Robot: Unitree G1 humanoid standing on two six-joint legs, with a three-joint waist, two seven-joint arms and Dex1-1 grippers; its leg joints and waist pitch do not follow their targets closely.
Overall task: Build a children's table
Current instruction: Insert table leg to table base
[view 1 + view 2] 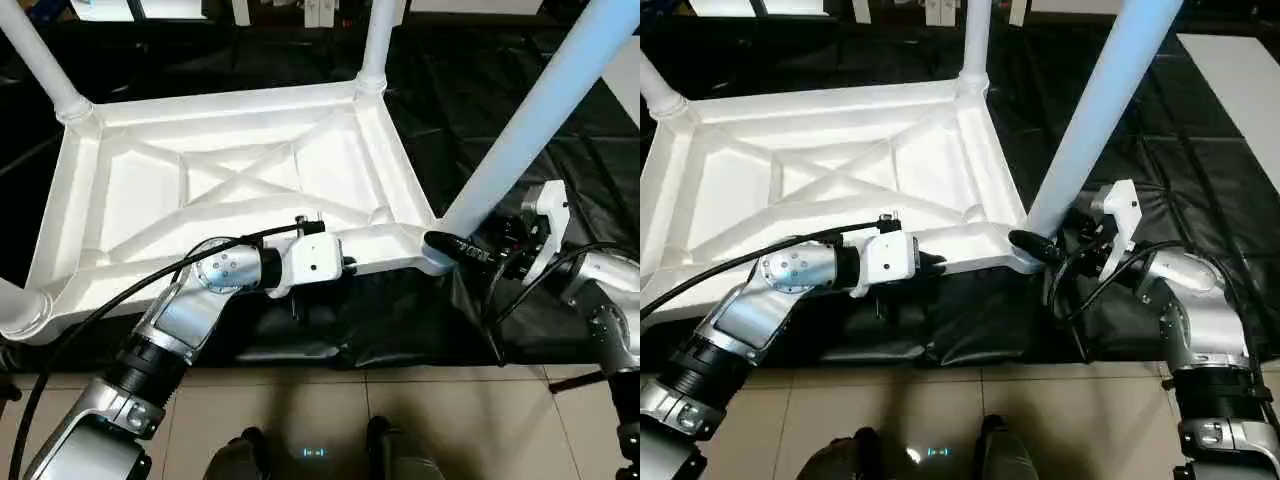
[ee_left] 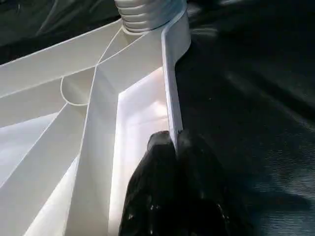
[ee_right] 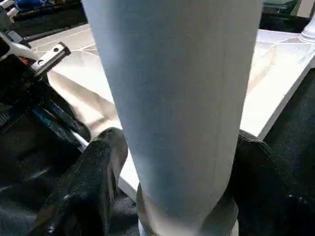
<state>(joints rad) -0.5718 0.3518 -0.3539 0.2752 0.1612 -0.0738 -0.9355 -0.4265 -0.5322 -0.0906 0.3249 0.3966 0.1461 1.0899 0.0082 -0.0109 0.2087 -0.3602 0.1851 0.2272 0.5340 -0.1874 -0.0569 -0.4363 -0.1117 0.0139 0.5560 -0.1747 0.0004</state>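
The white tabletop [image 1: 140, 190] lies upside down on the black cloth, its X-ribs facing up. Legs stand in the far-left socket [image 1: 40, 60] and the far-right socket [image 1: 378, 40], and another socket [image 1: 20, 310] holds a leg at the near left. My left gripper [image 1: 345, 265] is shut on the near rim [image 2: 170, 88], one black finger on each side of the thin wall. The near-right leg [image 1: 540, 120] leans up to the right from its corner socket. My right gripper [image 1: 450, 245] is shut around that leg's base [image 3: 177, 88], its fingers [image 3: 101, 162] on both sides.
The black-draped work table [image 1: 470, 90] carries the tabletop, and its front edge runs just below my grippers. Tiled floor [image 1: 400, 410] lies in front. A black cable [image 1: 90, 320] loops along my left forearm. A white panel [image 1: 1240, 70] lies at the far right.
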